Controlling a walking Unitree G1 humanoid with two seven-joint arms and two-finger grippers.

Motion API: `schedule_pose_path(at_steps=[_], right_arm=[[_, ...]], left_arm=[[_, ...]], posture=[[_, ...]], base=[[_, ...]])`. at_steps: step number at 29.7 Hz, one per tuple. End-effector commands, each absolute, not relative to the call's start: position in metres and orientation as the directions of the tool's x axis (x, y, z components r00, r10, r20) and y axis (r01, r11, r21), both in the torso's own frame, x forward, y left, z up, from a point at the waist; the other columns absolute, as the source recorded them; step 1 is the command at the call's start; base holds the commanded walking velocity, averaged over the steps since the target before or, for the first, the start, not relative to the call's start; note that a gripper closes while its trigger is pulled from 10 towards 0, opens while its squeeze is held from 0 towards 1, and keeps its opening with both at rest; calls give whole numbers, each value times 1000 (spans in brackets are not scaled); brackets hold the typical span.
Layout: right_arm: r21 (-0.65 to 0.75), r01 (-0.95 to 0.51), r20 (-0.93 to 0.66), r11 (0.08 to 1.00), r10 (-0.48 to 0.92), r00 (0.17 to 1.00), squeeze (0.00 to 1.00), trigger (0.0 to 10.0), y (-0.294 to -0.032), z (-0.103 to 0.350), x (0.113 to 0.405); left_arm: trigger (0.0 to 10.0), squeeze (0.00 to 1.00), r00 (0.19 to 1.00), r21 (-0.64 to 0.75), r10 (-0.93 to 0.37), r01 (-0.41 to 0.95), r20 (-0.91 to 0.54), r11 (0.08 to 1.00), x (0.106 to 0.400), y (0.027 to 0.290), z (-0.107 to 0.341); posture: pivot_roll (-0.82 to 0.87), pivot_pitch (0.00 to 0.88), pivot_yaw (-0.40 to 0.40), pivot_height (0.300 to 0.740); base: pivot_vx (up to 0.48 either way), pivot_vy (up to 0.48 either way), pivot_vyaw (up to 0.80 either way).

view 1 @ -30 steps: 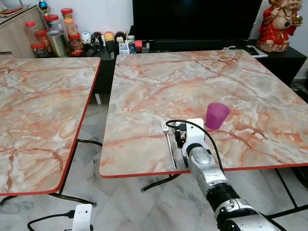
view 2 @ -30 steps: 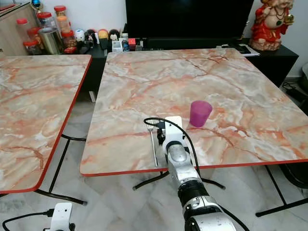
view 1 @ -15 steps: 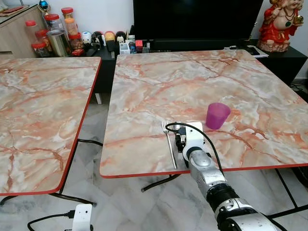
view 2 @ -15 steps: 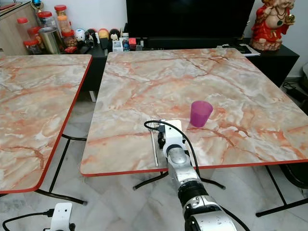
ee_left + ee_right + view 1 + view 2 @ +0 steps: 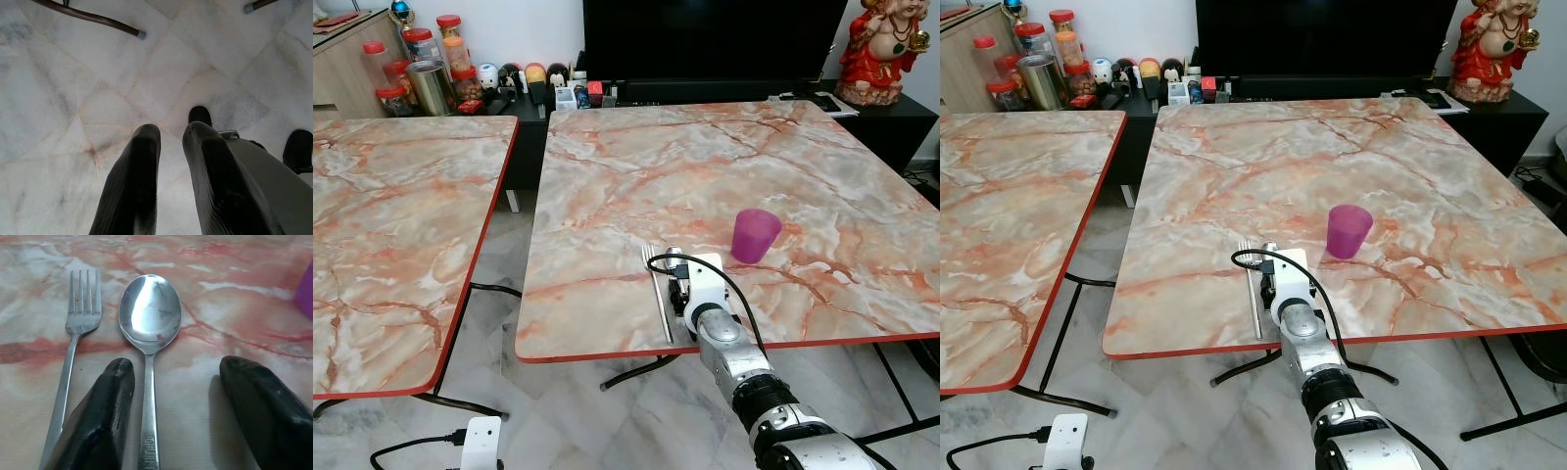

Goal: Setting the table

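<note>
Right claw [image 5: 171,406] sits low over the near edge of the marble bench [image 5: 724,166], fingers spread wide with nothing between them pinched. The spoon [image 5: 149,333] lies flat on the bench top, its handle running back between the two fingers [image 5: 105,416], nearer one of them than the other; I cannot tell whether that finger brushes the handle. Judged from this, the spoon has been set down and let go, not gripped.

Fork [image 5: 73,347] lies just beside the spoon, roughly parallel, tines pointing the same way as the spoon's bowl, away from the bench edge. The two are close but apart. That pairing reads as a place setting: cutlery side by side, handles toward where a diner would sit at the near edge.

Purple cup [image 5: 755,235] stands upright on the robot's right of the cutlery and a little farther in, mouth up. It is near but clear of the claw, placed where a drink would sit above and beside the cutlery.

Left claw [image 5: 168,171] hangs idle over the tiled floor [image 5: 58,98], fingers slightly parted, holding nothing.

Judgement: cutlery and cup are placed. No plate on this bench, so the setting looks incomplete.
</note>
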State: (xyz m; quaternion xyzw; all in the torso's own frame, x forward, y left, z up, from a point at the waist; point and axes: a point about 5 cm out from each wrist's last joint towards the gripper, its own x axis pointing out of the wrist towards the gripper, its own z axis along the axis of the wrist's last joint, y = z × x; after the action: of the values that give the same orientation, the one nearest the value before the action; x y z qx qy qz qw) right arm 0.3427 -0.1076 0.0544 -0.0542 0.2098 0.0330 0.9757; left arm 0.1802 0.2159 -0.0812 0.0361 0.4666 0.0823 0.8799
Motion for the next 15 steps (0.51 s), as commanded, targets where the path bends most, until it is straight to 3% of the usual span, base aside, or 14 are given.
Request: schedule_pose_path(at_steps=[1, 15], right_arm=[[-103, -116, -449, 988, 57, 892, 0, 0, -104, 49, 340], [-108, -119, -450, 987, 58, 891, 0, 0, -104, 49, 340]], left_arm=[[10000, 0, 539, 132, 173, -113, -824, 985, 177, 215, -83], [10000, 0, 537, 120, 161, -110, -828, 987, 177, 213, -83]], posture=[[-66, 24, -8, 740], [-66, 25, -10, 740]], base=[[0, 0, 0], [0, 0, 0]])
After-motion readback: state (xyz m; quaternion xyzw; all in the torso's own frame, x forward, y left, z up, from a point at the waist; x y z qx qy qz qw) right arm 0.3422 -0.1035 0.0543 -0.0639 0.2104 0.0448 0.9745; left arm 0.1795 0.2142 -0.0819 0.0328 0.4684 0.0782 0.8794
